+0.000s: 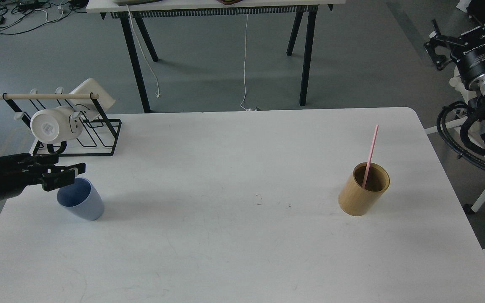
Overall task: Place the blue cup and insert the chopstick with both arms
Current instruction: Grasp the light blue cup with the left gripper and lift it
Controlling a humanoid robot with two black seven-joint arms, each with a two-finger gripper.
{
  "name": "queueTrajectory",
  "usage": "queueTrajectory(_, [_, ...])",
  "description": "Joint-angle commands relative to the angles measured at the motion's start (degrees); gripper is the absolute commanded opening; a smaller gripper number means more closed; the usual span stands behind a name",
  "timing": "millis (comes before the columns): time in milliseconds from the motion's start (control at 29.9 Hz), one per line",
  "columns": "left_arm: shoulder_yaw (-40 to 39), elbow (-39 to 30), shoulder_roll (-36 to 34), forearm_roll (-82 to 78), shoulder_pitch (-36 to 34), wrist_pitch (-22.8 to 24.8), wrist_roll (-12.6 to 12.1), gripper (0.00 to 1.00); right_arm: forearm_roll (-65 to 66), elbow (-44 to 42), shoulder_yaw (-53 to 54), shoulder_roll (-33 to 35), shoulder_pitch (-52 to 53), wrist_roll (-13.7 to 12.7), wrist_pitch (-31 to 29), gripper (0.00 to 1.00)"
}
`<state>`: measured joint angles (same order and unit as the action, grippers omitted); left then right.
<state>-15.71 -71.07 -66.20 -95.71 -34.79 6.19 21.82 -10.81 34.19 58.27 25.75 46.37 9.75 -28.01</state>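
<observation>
I am looking down at a white counter [242, 252] with rounded far corners, its top showing faint scuffs and a small dark mark near the middle. Beyond it a grey floor [225, 71] is stretching away to a second table [217, 6] on black legs, with a white cable [246, 63] hanging down from it and a tangle of cords [11, 17] lying at the far left. On the far left corner of the counter a black wire rack [95, 134] with a wooden rail [49, 96] is holding a white mug [55, 124] on its side, base turned toward me, and another white piece behind it. The blue cup [80, 199] is standing upright near the left edge, in front of the rack, mouth open upward. My left pincer [67, 173] is reaching in from the left and sitting over the cup's near rim; its fingers are at the rim, but I cannot tell how far apart they are or whether they are gripping the wall. Well apart on the right, a tan wooden cylinder [363, 189] is standing upright, and the chopstick [370, 155] is leaning inside it, its pink upper end sticking out above the rim toward the far side. My right pincer [438, 48] is hanging off the counter's right edge, up high; its dark fingers are spread wide open. Nothing is lying between the cup and the cylinder.
</observation>
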Motion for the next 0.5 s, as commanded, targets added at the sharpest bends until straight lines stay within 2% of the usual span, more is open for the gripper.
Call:
queueTrajectory(0, [0.68,3.65,0.98,-0.26,0.24,-0.3,1.82,0.77,0.0,0.0,0.09,0.18,-0.31,0.0,0.01,0.99])
queueTrajectory(201, [0.68,10.07,4.76,-8.07,1.21,-2.67,2.43,0.66,0.0,0.09,0.09,0.44,-0.31,0.0,0.01,0.99])
queueTrajectory(301, [0.59,10.87,5.55,-10.81,1.74,-3.2,3.4,0.6,0.0,0.09,0.09,0.44,-0.31,0.0,0.01,0.99])
queueTrajectory(468, [0.59,13.77,7.57,-11.16,2.35,-3.29,3.31,0.58,0.0,0.0,0.09,0.44,-0.31,0.0,0.01,0.99])
